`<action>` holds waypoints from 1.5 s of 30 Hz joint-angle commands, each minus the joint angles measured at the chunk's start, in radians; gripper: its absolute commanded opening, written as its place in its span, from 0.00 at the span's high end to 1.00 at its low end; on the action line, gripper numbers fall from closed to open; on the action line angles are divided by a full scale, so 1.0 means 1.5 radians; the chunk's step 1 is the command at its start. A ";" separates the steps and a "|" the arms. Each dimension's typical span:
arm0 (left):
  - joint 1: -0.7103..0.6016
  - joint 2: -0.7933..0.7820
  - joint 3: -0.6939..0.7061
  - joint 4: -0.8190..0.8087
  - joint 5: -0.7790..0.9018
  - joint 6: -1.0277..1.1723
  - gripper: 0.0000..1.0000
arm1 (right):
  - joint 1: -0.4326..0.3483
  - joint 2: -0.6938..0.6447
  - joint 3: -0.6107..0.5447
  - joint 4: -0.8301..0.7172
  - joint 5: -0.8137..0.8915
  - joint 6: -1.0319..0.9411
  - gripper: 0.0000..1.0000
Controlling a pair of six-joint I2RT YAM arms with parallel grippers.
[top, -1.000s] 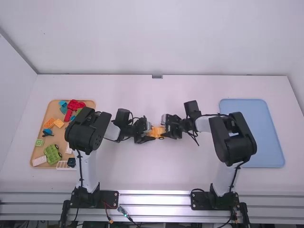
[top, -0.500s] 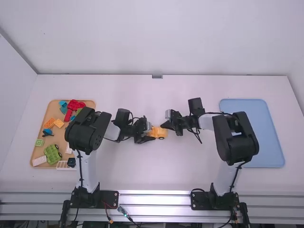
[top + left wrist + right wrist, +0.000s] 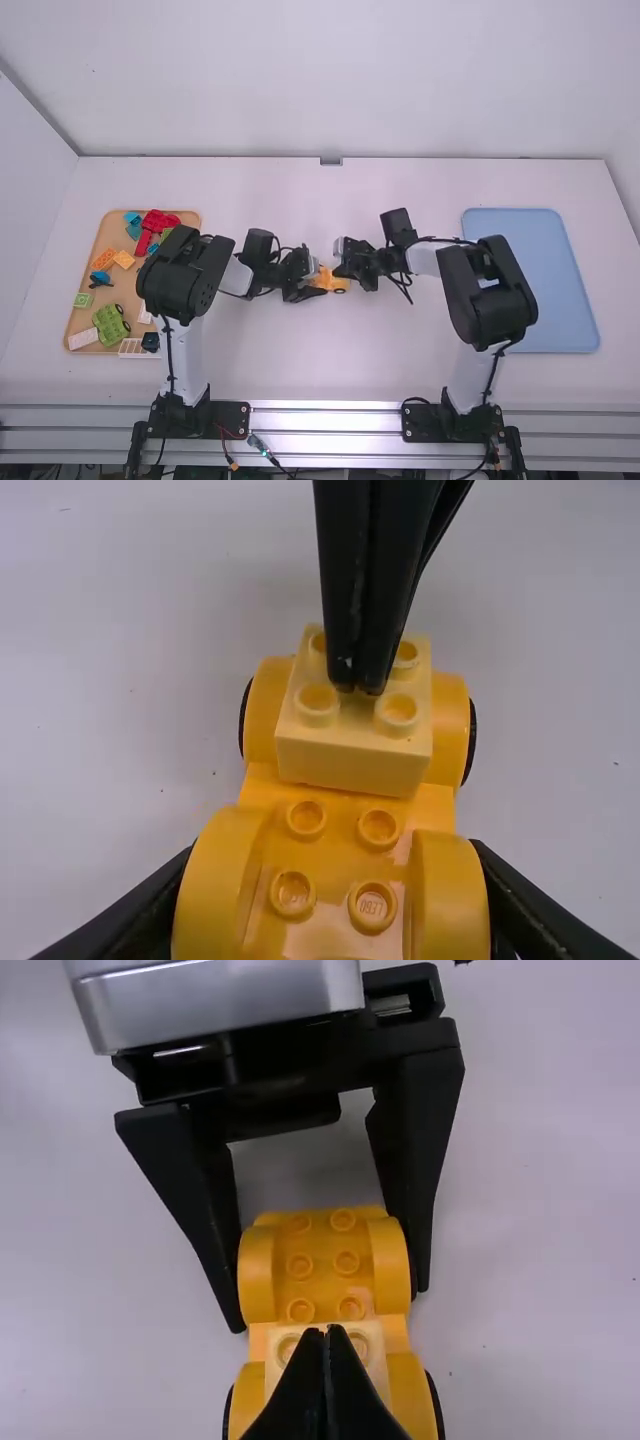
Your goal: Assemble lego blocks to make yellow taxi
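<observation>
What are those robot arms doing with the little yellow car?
They're building a toy taxi. The left claw is holding the orange-yellow car base by its sides. A paler yellow block sits on it, and the right claw, closed, has its tips down on that block, maybe to push it on. More blocks wait on the tray.

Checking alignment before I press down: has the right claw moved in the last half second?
Yes. In the high view the right claw has shifted left, farther from the blue tray.
</observation>
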 commanded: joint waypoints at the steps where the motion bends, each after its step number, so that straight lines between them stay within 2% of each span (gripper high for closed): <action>1: -0.002 0.012 -0.009 -0.013 -0.010 -0.003 0.44 | 0.003 0.024 0.002 -0.008 0.063 -0.002 1.00; 8: -0.002 0.012 -0.009 -0.010 -0.011 -0.003 0.44 | 0.002 0.109 0.015 -0.012 0.130 -0.018 1.00; 14: -0.002 0.012 -0.009 -0.008 -0.009 -0.003 0.44 | 0.001 0.146 0.062 -0.093 0.132 -0.067 1.00; 17: -0.002 0.012 -0.009 -0.008 -0.009 -0.003 0.44 | -0.004 0.126 0.101 -0.131 0.069 -0.076 1.00; 20: -0.002 0.012 -0.009 -0.014 -0.009 -0.003 0.43 | -0.023 0.064 0.173 -0.258 -0.037 -0.139 1.00; 25: -0.002 0.012 -0.009 -0.027 -0.004 -0.003 0.42 | -0.043 0.005 0.261 -0.393 -0.035 -0.158 1.00; 26: -0.002 0.012 -0.009 -0.029 -0.004 -0.003 0.41 | -0.047 -0.006 0.276 -0.408 -0.020 -0.149 0.96; 27: -0.002 0.012 -0.010 -0.029 -0.004 -0.003 0.37 | -0.049 -0.015 0.287 -0.418 0.001 -0.138 0.01; 28: -0.002 0.012 -0.010 -0.031 -0.004 -0.003 0.25 | -0.051 -0.026 0.296 -0.422 0.039 -0.110 0.01; 31: -0.002 0.012 -0.010 -0.031 -0.004 -0.003 0.01 | -0.051 -0.035 0.297 -0.412 0.104 -0.052 0.01; 39: 0.003 -0.008 -0.010 -0.055 -0.032 -0.008 0.01 | -0.051 -0.035 0.294 -0.417 0.139 -0.037 0.01; 45: 0.003 -0.130 -0.010 -0.237 -0.129 0.061 0.01 | -0.051 -0.035 0.294 -0.401 0.142 -0.037 0.01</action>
